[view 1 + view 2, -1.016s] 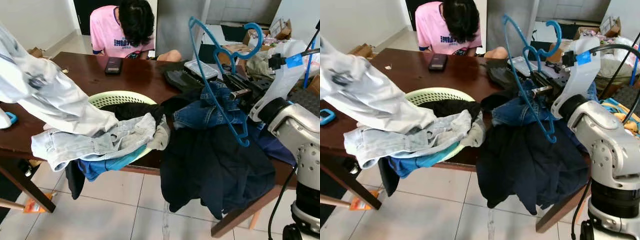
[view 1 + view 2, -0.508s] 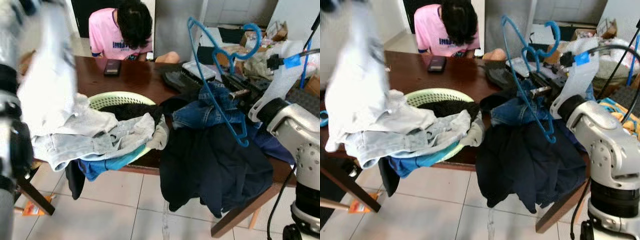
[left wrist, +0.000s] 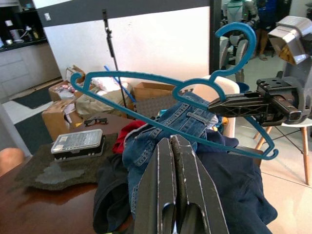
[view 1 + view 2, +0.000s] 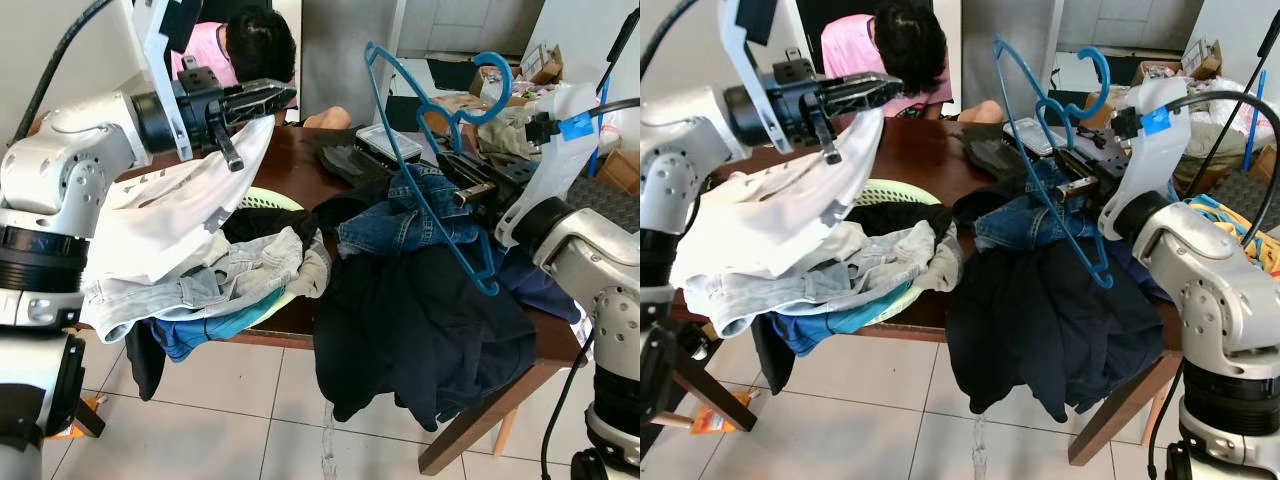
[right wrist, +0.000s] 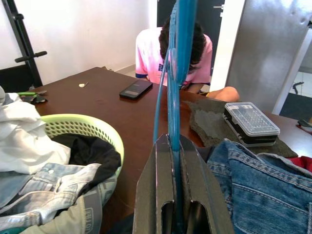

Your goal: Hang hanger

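While the right gripper (image 4: 462,192) is clamping the blue hanger (image 4: 430,170) aloft, the left gripper (image 4: 262,97) is pinching a white garment (image 4: 180,205); garment not yet on hanger, hanging remaining.

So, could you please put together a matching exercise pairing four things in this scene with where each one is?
Things:
1. hanger
2. white garment
3. phone
4. basket

Places:
A. lying flat on the bare table near the person
B. held upright in the right pincer
C. on the table, full of clothes
D. hanging from the left pincer

Pairs: 1-B, 2-D, 3-A, 4-C
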`<state>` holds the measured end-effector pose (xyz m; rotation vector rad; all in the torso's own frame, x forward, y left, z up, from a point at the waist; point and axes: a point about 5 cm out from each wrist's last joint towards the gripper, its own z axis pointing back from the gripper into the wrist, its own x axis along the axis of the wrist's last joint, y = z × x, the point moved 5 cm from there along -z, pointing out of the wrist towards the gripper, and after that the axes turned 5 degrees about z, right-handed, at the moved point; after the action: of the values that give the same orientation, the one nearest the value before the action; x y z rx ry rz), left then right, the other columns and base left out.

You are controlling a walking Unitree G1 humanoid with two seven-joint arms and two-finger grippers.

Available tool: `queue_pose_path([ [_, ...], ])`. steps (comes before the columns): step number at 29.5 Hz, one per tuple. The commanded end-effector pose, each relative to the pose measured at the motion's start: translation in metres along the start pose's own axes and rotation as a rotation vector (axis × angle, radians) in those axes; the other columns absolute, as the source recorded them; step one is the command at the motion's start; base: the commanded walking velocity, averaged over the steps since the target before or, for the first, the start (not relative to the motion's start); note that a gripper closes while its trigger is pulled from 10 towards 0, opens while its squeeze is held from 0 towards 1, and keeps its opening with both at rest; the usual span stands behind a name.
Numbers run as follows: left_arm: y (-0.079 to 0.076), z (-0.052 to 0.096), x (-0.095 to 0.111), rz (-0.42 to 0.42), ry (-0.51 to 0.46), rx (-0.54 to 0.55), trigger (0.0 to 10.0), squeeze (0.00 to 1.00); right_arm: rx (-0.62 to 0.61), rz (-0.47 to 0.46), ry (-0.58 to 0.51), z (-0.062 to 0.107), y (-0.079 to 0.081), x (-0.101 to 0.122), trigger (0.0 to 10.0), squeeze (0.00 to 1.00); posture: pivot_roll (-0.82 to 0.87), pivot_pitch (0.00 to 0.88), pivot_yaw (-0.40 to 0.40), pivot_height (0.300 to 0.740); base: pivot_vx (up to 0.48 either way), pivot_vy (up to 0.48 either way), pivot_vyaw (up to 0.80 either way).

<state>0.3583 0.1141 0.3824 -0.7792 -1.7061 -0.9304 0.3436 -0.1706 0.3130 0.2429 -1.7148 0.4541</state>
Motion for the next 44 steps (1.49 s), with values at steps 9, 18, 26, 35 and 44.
queue_pose_path([
  [9, -0.027, -0.009, -0.012, 0.143, -0.082, -0.009, 10.0, 0.00, 0.001, -0.017, -0.008, -0.002, 0.002, 0.000, 10.0, 0.00, 0.02, 0.096, 0.005, 0.740, 0.000, 0.000, 0.00],
  [18, -0.029, -0.019, -0.013, 0.144, -0.104, 0.051, 10.0, 0.00, 0.001, -0.057, -0.064, -0.002, 0.006, 0.005, 10.0, 0.00, 0.02, 0.094, 0.014, 0.740, -0.204, 0.000, 0.00],
  [26, -0.009, -0.013, 0.020, 0.032, -0.144, 0.115, 10.0, 0.00, -0.007, -0.123, -0.154, 0.000, 0.005, 0.017, 10.0, 0.00, 0.02, 0.094, 0.019, 0.740, -0.410, 0.000, 0.00],
  [35, 0.015, 0.000, 0.082, -0.081, -0.280, 0.245, 10.0, 0.00, 0.005, -0.165, -0.205, 0.002, 0.006, 0.022, 10.0, 0.00, 0.02, 0.092, 0.020, 0.740, -0.418, 0.000, 0.00],
  [44, 0.004, -0.013, 0.081, -0.061, -0.292, 0.194, 10.0, 0.00, -0.026, -0.169, -0.188, 0.002, 0.000, 0.019, 10.0, 0.00, 0.02, 0.092, 0.022, 0.740, -0.417, 0.000, -0.27],
])
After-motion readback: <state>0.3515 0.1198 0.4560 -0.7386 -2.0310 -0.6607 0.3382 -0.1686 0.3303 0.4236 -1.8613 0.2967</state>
